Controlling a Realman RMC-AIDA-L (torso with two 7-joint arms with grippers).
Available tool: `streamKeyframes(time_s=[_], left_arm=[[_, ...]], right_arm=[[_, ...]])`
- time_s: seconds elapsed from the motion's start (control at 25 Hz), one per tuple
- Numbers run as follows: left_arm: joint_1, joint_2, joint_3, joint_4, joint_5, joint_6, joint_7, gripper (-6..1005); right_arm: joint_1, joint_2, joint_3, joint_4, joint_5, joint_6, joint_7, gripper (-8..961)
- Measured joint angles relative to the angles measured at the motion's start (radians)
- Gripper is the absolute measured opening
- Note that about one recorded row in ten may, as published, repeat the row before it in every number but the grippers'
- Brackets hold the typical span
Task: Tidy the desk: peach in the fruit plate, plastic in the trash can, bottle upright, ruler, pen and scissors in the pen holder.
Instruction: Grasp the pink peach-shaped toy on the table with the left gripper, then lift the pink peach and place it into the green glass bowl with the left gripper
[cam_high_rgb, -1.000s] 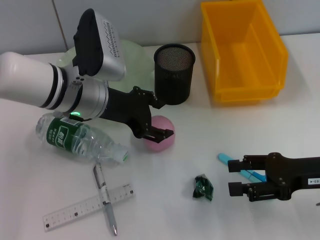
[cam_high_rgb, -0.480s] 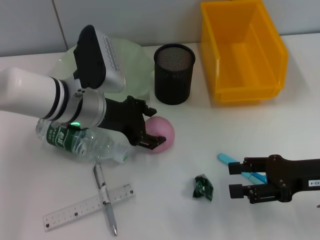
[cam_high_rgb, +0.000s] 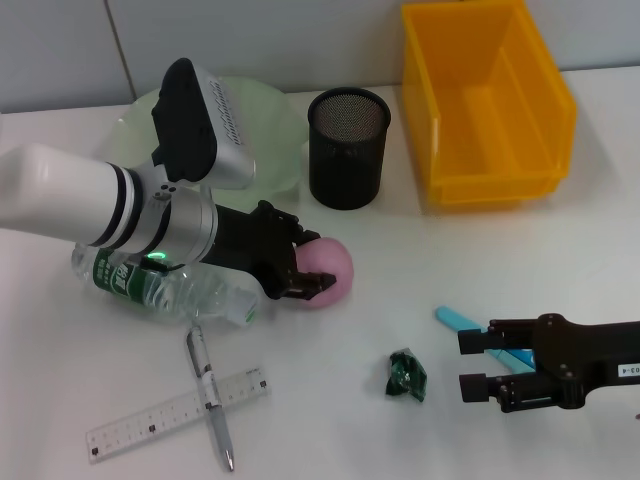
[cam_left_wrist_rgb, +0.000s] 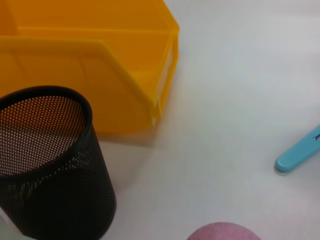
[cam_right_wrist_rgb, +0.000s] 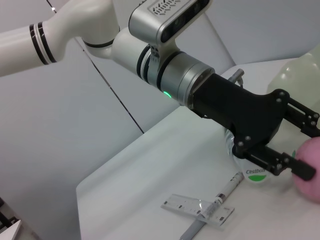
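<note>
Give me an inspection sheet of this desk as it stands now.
Surface: white desk, no spills seen.
Job's things: pink peach beside the lying bottle; pen crossing the ruler; green plastic wrapper; blue scissors handle; mesh pen holder; pale green fruit plate; yellow trash can.
Clutter: nothing seen.
Grippers: left gripper open around the peach; right gripper open, over the scissors.
Cables: nothing seen.
Surroundings: grey wall.
</note>
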Motion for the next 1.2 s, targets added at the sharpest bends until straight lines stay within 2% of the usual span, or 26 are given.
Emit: streamKeyframes(time_s=[0.04,0.08,0.32,0.4,0.44,0.48,0.52,0.64,0.72,0.76,0.84,0.88,0.92,0.96,1.04,1.08,1.12,1.2], left_arm=[[0.004,0.001,-0.001,0.003,-0.007,0.001,0.0,753],[0.005,0.001,-0.001,0.005,-0.007,0.002,0.0,538],[0.014,0.007,-0.012,0.012,-0.045,0.033,0.0,458],[0.02,0.01,-0.04,0.02,-0.054,0.068,0.004,431],[0.026,0.012,-0.072,0.03,-0.056,0.102,0.009,417],[0.04,0.014,-0.155,0.058,-0.057,0.173,0.014,404],[0.04,0.014,-0.155,0.058,-0.057,0.173,0.014,397],[0.07,0.015,-0.324,0.112,-0.059,0.276,0.025,375],[0.087,0.015,-0.451,0.116,-0.081,0.295,0.054,361],[0.091,0.015,-0.474,0.111,-0.089,0.29,0.061,353],[0.101,0.014,-0.538,0.082,-0.124,0.24,0.087,336],[0.105,0.011,-0.563,0.036,-0.167,0.137,0.109,328],[0.105,0.011,-0.563,0.036,-0.167,0.137,0.109,320],[0.105,0.009,-0.563,0.018,-0.182,0.081,0.118,312],[0.1,0.005,-0.557,-0.026,-0.207,-0.042,0.138,296],[0.082,0.002,-0.55,-0.074,-0.216,-0.15,0.167,289],[0.082,0.002,-0.55,-0.074,-0.216,-0.15,0.167,281],[0.057,0.001,-0.538,-0.123,-0.221,-0.23,0.198,265]], right_arm=[[0.0,0.0,0.0,0.0,-0.001,-0.001,0.0,774],[0.0,0.0,0.0,0.0,-0.001,-0.003,0.0,774],[-0.003,0.0,0.0,0.001,-0.002,-0.005,0.0,774],[-0.004,0.0,0.0,0.001,-0.002,-0.005,0.0,774],[-0.005,0.0,0.0,0.001,-0.002,-0.005,0.0,774],[-0.005,0.0,0.0,0.001,-0.002,-0.005,0.0,774],[-0.005,0.0,0.0,0.001,-0.002,-0.005,0.0,774],[-0.005,0.0,0.0,0.0,-0.002,-0.005,0.0,774],[-0.005,0.0,0.0,-0.001,-0.002,-0.004,0.0,774],[-0.005,0.0,0.0,-0.001,-0.002,-0.003,0.0,774],[-0.005,0.0,0.0,-0.002,-0.002,-0.001,0.0,774],[-0.006,0.0,-0.001,-0.002,-0.002,-0.001,0.0,774],[-0.006,0.0,-0.001,-0.002,-0.002,-0.001,0.0,774],[-0.006,0.0,-0.001,-0.002,-0.002,-0.001,0.0,774],[-0.005,0.0,-0.001,-0.002,-0.002,-0.001,0.0,774],[-0.005,0.001,-0.002,-0.002,-0.002,-0.002,0.0,774],[-0.005,0.001,-0.002,-0.002,-0.002,-0.002,0.0,774],[-0.004,0.001,-0.003,-0.002,-0.002,-0.004,0.0,774]])
